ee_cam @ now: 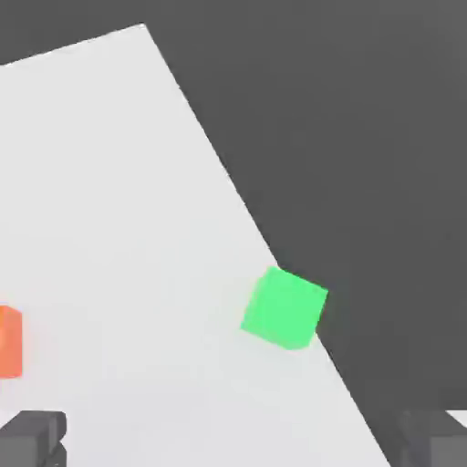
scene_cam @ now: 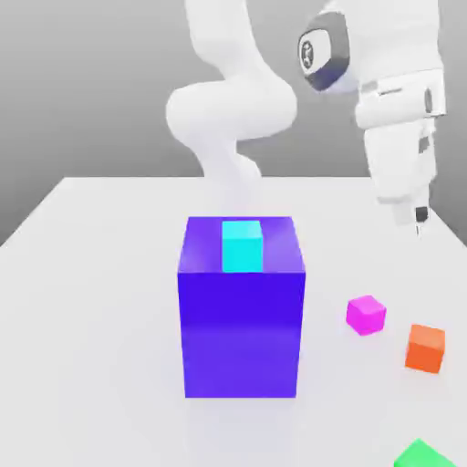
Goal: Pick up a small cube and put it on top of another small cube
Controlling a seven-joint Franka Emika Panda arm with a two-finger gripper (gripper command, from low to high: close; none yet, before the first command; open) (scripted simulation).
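Sitting right at the table (ee_cam: 137, 228) edge in the hand view, green cube (ee_cam: 285, 308), one corner almost over the drop to dark floor; orange cube (ee_cam: 7, 342) well apart from it on open white surface. Fingers (ee_cam: 32, 438) spread wide, pinching nothing. In the exterior view, gripper (scene_cam: 418, 222) hanging high at 2 o'clock from the big blue block (scene_cam: 242, 319), clear air below it. Small pink cube (scene_cam: 366, 315) on the table at 3 o'clock from the block, near it, orange cube (scene_cam: 425, 347) just beside at its 4 o'clock, green cube (scene_cam: 421, 454) lower at the front edge. Resting on the block's top, a cyan cube (scene_cam: 242, 244). Plain grey backdrop behind the white tabletop.
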